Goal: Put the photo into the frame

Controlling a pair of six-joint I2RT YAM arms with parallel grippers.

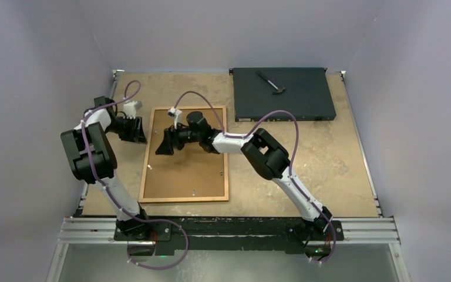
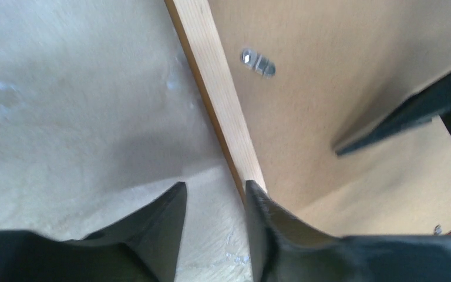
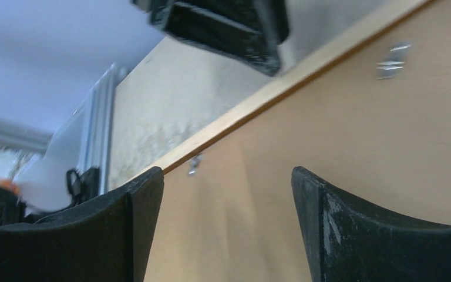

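Observation:
The frame (image 1: pixel 226 154) lies flat on the table, back side up, a thin orange-brown wooden border around a brown hardboard backing sheet (image 1: pixel 183 173). The photo is not in view. My left gripper (image 1: pixel 135 130) is low at the frame's left edge, open and empty; in the left wrist view (image 2: pixel 214 188) its right finger (image 2: pixel 270 235) sits against the wooden edge (image 2: pixel 223 100). My right gripper (image 1: pixel 163 144) hovers just above the backing sheet near its upper left, open and empty; in the right wrist view (image 3: pixel 228 176) only the backing sheet (image 3: pixel 352 135) shows between the fingers.
Small metal tabs (image 2: pixel 257 61) sit along the inside of the frame's border, two also in the right wrist view (image 3: pixel 392 59). A black flat box (image 1: pixel 282 97) with a small tool (image 1: pixel 272 82) on it lies at the back right. Grey walls close in the table.

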